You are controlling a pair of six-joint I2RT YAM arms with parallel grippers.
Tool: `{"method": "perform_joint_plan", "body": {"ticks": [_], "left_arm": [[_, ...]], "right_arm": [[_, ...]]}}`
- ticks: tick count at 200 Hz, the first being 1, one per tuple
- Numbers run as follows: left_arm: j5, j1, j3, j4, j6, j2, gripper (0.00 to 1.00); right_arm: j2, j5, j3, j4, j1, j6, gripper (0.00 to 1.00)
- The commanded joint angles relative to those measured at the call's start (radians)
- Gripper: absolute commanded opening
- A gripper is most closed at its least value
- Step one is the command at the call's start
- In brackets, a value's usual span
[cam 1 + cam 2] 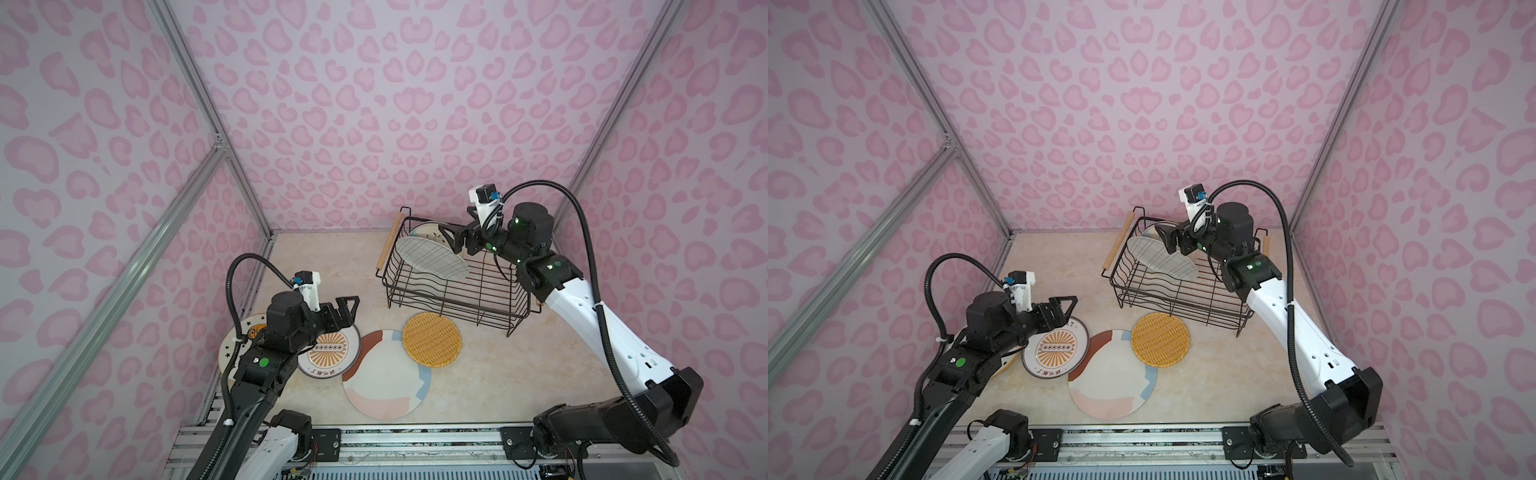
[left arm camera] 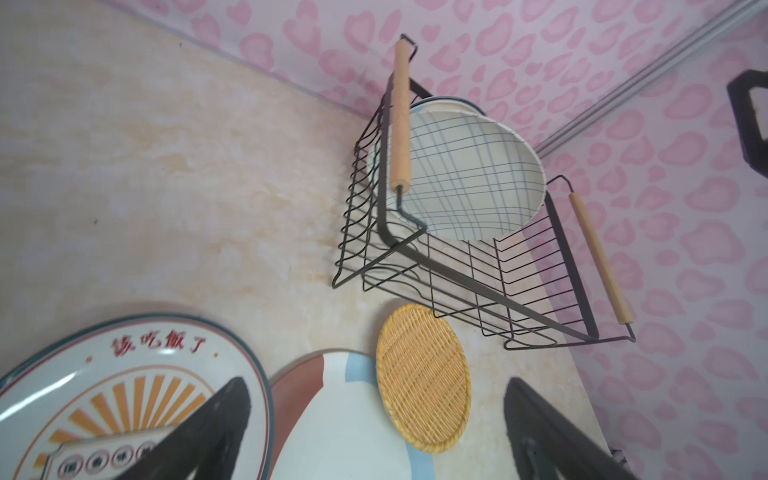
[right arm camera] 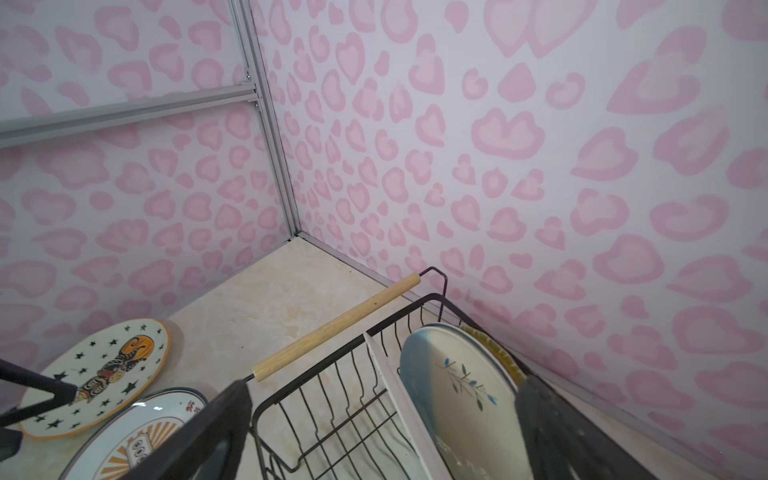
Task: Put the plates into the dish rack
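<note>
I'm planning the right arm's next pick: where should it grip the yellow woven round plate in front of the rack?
Probably the rim at its right edge, coming from the right, jaws straddling it. The yellow woven round plate lies flat, the black wire dish rack stands close behind it, and its left edge overlaps the round pastel-patch plate.

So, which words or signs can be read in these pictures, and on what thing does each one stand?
"该吃饭了": red characters on the rim of the sunburst plate, clear in the left wrist view.
Small characters in the circles at that plate's centre: too blurred to read.
Nothing else bears readable text.
</note>
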Motion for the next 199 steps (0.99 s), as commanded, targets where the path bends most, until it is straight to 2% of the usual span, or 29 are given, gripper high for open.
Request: {"method": "perform_joint_plan", "body": {"ticks": [1, 16, 45, 74, 94, 120, 167, 199], "left_arm": [[-0.024, 0.031, -0.033, -0.238, -0.171, -0.043, 0.97], [-0.005, 0.064, -0.067, -0.343, -0.244, -0.064, 0.97], [0.060, 0.155, -0.127, -0.474, -0.342, -0.108, 0.97], [0.012, 0.164, -0.176, -0.527, -0.409, -0.097, 0.97], [0.039, 0.179, -0.251, -0.435, -0.449, -0.082, 1.00], [0.049, 0.182, -0.325, -0.305, -0.489, -0.034, 0.97], [0.060, 0.182, -0.402, -0.117, -0.539, 0.030, 0.87], [0.051, 0.183, -0.475, -0.037, -0.661, -0.008, 0.77]], "right_arm": [[-0.031, 0.077, -0.073, 0.119, 0.006, 0.174, 0.98], [-0.058, 0.101, -0.104, 0.094, 0.018, 0.219, 0.98], [-0.076, -0.023, -0.127, 0.038, 0.055, 0.241, 0.98], [-0.126, 0.072, -0.190, 0.012, 0.181, 0.173, 0.98], [-0.128, 0.077, -0.207, -0.008, 0.226, 0.196, 0.98], [-0.123, 0.049, -0.247, 0.018, 0.264, 0.239, 0.98], [-0.131, 0.053, -0.290, 0.059, 0.299, 0.269, 0.98], [-0.134, 0.041, -0.308, 0.084, 0.309, 0.296, 0.98]]}}
